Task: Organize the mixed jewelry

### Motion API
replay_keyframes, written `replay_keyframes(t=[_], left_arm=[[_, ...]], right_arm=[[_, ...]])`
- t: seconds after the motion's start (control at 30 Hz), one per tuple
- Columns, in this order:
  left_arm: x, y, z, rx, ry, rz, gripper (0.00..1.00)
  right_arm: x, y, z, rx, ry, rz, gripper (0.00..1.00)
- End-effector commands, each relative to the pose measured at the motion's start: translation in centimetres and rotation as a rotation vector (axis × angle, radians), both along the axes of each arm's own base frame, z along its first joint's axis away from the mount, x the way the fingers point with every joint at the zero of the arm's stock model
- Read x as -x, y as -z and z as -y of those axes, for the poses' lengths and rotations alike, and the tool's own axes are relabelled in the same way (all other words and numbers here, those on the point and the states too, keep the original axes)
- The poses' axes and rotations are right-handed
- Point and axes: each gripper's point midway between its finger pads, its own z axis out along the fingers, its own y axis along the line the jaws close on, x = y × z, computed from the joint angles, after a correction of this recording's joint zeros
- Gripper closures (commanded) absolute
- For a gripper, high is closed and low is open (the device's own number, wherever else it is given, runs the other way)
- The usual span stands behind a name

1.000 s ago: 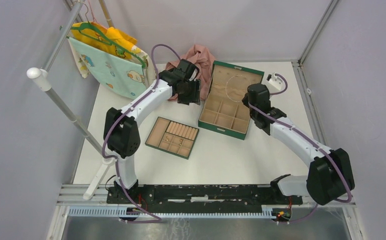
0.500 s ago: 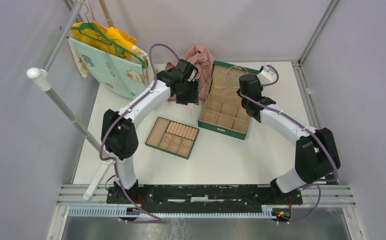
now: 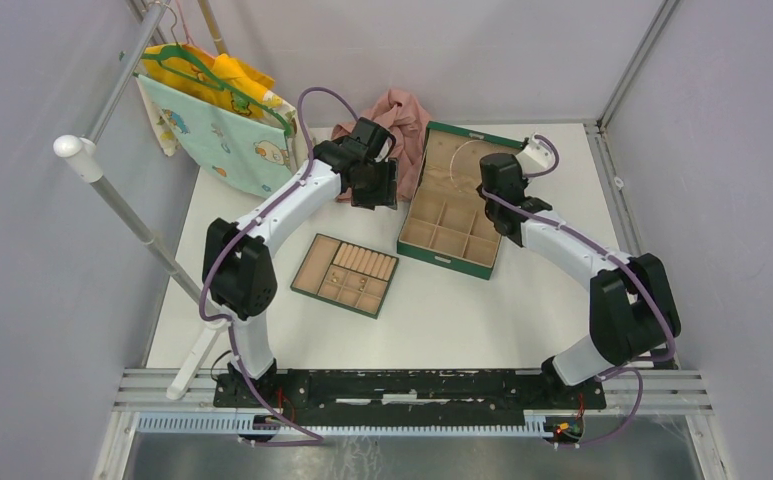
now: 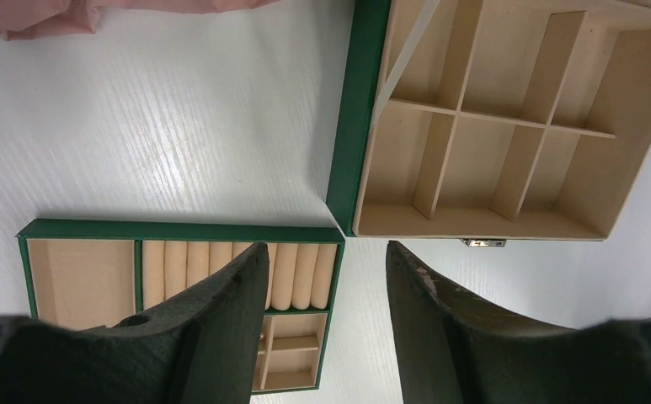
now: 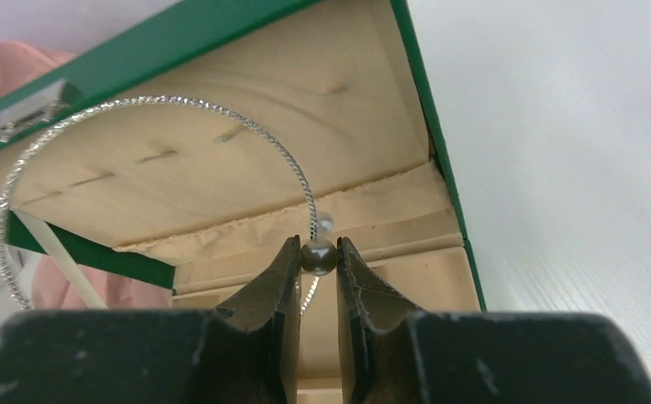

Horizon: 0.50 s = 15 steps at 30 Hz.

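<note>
My right gripper is shut on the end bead of a thin silvery wire loop, held above the lid end of the green box. The loop also shows faintly in the top view, left of the right gripper. My left gripper is open and empty, hovering between the tan compartmented tray and the green box; in the top view it is at the box's left side. A tiny pale-gold piece sits in the tray.
A pink cloth lies behind the left gripper. Hanging fabric on a rack stands at the back left. The tray lies on the white table in front of the box. Grey walls enclose the space.
My right arm has swung back and left over the box's lid end with the loop in it, and is still moving. The left arm has hardly moved.
</note>
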Motion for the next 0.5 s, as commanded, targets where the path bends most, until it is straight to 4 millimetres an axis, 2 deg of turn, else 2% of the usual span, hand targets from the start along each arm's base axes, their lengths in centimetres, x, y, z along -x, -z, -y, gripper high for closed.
replay_keyframes(t=[0.0,0.23,0.47], left_arm=[[-0.5,-0.5,-0.4,-0.016,0.035,0.028,0.4],[-0.6,-0.4,-0.6,-0.021,0.031,0.028,0.4],[-1.0,-0.4,-0.6,-0.023,0.027,0.029,0.4]], right_arm=[[-0.3,0.2,0.8,0.003,0.027,0.018,1.0],[-0.7,1.0,0.7,-0.006,0.02,0.009,1.0],[-1.6,0.9,0.6,-0.008,0.017,0.011,1.0]])
